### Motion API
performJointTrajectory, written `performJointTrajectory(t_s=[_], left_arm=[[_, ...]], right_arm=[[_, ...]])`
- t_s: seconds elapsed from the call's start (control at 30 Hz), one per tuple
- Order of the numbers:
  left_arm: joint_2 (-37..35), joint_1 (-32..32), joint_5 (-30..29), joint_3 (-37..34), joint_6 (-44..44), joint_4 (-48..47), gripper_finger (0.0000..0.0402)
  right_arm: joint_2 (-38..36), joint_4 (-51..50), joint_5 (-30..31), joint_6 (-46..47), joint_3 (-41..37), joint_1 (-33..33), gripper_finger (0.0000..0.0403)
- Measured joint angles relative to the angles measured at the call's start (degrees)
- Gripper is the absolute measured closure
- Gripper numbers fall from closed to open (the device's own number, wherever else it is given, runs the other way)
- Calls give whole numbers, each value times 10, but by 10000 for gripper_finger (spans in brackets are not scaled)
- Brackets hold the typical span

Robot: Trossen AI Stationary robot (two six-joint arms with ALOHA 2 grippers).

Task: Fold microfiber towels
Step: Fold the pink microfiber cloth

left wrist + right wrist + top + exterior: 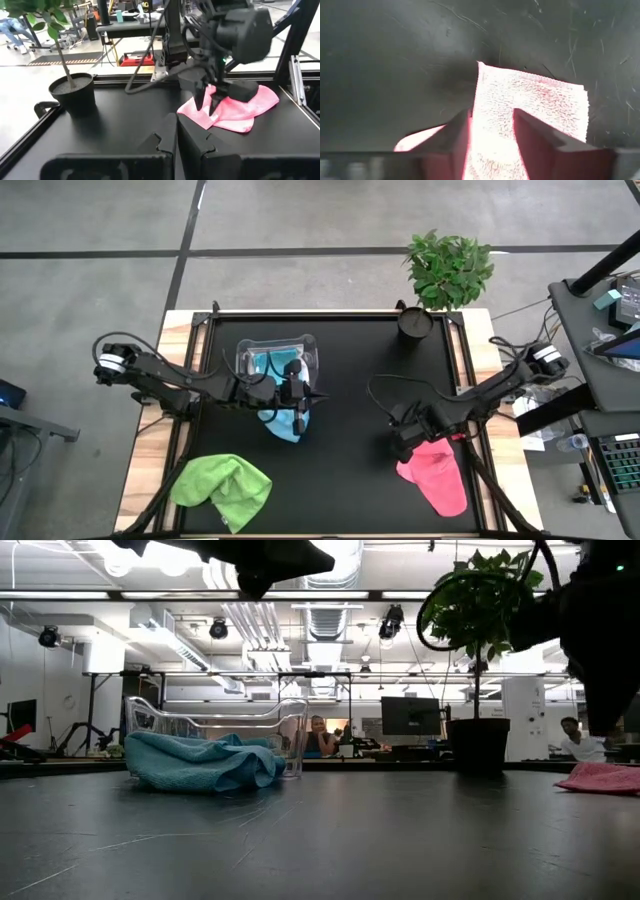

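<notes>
Pink towel (436, 475) lies near table's right edge (481, 430), bare mat beside.

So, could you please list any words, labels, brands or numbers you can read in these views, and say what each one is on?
None can be read.
Clear tub, blue towel, pink towel, green towel, plant pot: no print visible.
Monitor in the room behind: dark, nothing legible.

Right gripper (404, 448) sits at pink towel's (437, 475) edge.
</notes>
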Motion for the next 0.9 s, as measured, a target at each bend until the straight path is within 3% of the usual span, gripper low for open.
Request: performJointTrajectory(t_s=[0.23,0.37,0.5,0.7,0.77,0.9], left_arm=[[-1,6,0,0,0,4,402],[-1,7,0,0,0,4,402],[-1,8,-1,0,0,4,402],[-1,8,-1,-1,0,4,402],[-1,8,-2,-1,0,4,402],[-1,8,-2,-1,0,4,402]], right_arm=[[86,3,-1,-21,0,0,136],[128,4,-2,-13,4,-6,112],[147,20,-3,-15,3,-6,181],[130,46,-7,-31,2,-5,364],[115,52,1,-42,1,-5,382],[54,50,90,-55,-3,-8,392]])
